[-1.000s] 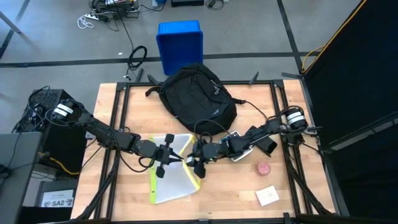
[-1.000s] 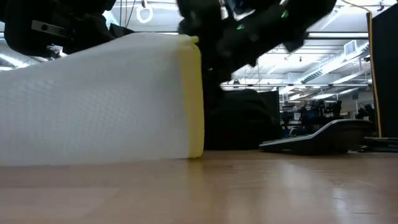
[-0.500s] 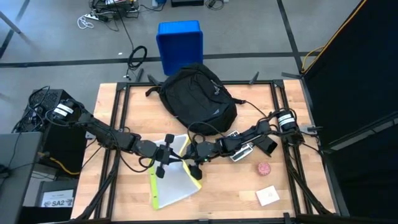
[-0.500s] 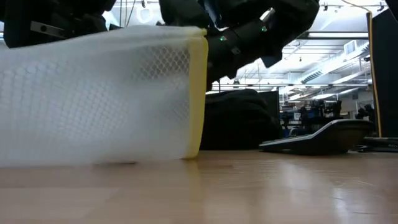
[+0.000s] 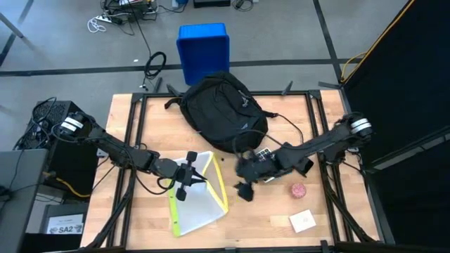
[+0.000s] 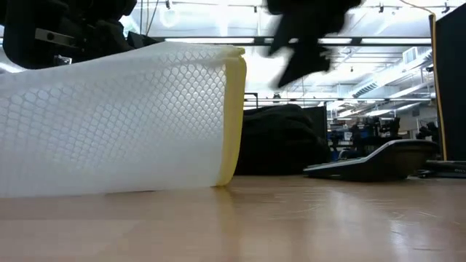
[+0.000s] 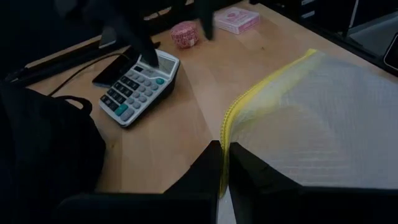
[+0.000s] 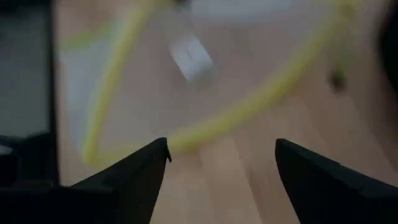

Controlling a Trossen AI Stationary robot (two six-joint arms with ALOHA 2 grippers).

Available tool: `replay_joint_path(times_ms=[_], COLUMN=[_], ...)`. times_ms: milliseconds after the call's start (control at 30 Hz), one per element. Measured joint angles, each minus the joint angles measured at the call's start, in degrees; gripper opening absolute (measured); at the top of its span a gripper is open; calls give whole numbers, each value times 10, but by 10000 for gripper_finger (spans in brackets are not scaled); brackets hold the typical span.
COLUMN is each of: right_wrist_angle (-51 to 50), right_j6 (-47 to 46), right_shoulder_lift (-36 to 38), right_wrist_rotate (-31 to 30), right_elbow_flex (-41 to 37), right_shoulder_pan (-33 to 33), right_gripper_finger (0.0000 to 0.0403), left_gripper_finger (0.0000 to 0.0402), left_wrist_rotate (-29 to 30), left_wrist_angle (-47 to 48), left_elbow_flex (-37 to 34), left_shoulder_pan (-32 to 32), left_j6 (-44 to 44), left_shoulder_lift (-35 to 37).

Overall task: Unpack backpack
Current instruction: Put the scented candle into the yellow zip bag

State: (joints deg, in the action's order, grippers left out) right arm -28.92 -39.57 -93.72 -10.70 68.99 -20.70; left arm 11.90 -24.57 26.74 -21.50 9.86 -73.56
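The black backpack (image 5: 221,112) lies on its back at the table's far middle, with no gripper on it. In front of it is a white mesh pouch (image 5: 199,195) with a yellow zipper edge. It fills the left of the low view (image 6: 116,124). My left gripper (image 5: 191,176) is shut on the pouch's right end. My right gripper (image 5: 245,185) hovers open to the right of the pouch and near the backpack's front. Nothing is between its fingers (image 8: 221,152). My left gripper pinches the pouch's yellow zipper edge (image 7: 222,140) between its two fingers, at the pouch's right end. The fingers come from the table's left, slanting slightly down. That end is held up, while the pouch's near part (image 6: 109,191) rests on the table.
A grey calculator (image 7: 137,87) lies right of the pouch, partly under my right arm (image 5: 264,156). A pink round thing (image 5: 298,190) and a small pink box (image 5: 302,221) lie at the near right. A blue bin (image 5: 204,49) stands on the floor beyond the table.
My right gripper has let go of the middle of the pouch's right edge. It has risen and drawn back toward the table's right edge, tipping further down. The pouch now hangs from my left gripper alone. Its freed edge has sagged and the near part has shifted a little.
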Motion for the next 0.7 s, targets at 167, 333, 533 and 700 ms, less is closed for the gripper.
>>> replay_joint_path(times_ms=[167,333,533,700], right_wrist_angle=[-207,-371,-457,-461], right_j6=[-161,-311,-384,-411], right_shoulder_lift=[26,15,11,11], right_wrist_rotate=[-20,-17,8,9], right_elbow_flex=[0,-1,-1,-17], right_shoulder_pan=[-86,-180,-251,-261], right_gripper_finger=[235,216,228,262], left_gripper_finger=[0,0,0,0], left_wrist_rotate=[0,0,0,1], left_wrist_angle=[0,1,1,2], left_elbow_flex=[0,0,0,0], left_shoulder_pan=[0,0,0,0], left_j6=[-2,-13,-15,-16], left_shoulder_lift=[0,0,0,0])
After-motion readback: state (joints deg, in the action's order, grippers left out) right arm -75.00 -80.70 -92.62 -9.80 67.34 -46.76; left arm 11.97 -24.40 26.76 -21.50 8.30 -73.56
